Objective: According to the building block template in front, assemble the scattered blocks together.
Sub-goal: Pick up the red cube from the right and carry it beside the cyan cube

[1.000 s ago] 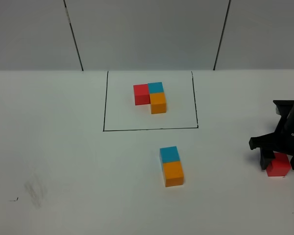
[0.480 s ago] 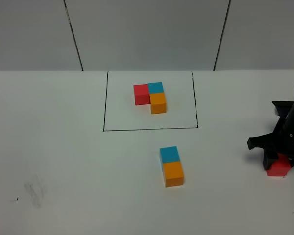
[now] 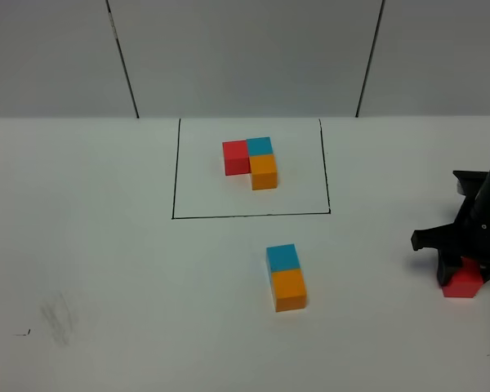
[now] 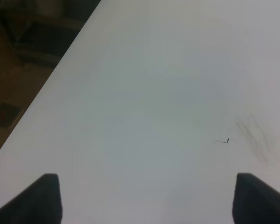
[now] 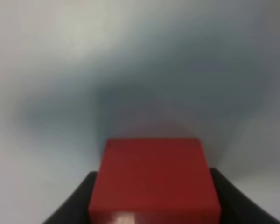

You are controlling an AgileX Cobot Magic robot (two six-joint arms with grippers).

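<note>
— What does the high camera take in, biggest first?

— One white table (image 3: 106, 269). Its far edge meets a grey wall, and the left wrist view shows a side edge with dark floor beyond it. On the table is one thin black outline (image 3: 174, 171), a rectangle near the far edge.

— And the arms?

— There are two grippers. The right gripper (image 3: 467, 269) is low at the right border of the high view, its fingers pressed onto a red cube (image 5: 154, 182), one on each side. The left gripper (image 4: 144, 198) shows only in its own wrist view. Its two dark fingertips are spread wide over bare table with nothing between them.

— Where is the pattern?

— There is one building block template (image 3: 253, 162) inside the outline, towards its far side. It is three joined cubes in an L: red, then blue, with orange on the near side of the blue.

— And the scattered blocks?

— Three. The blue cube (image 3: 282, 256) and orange cube (image 3: 289, 289) touch in a line just outside the outline's near edge, with the blue closer to it. The red one is well apart from them on the right.

— Is there room to move?

— There is open white surface between the pair and the red cube, and the whole left half is bare except for one faint smudge (image 3: 59, 314) and one tiny pencil mark (image 3: 23, 332).
</note>
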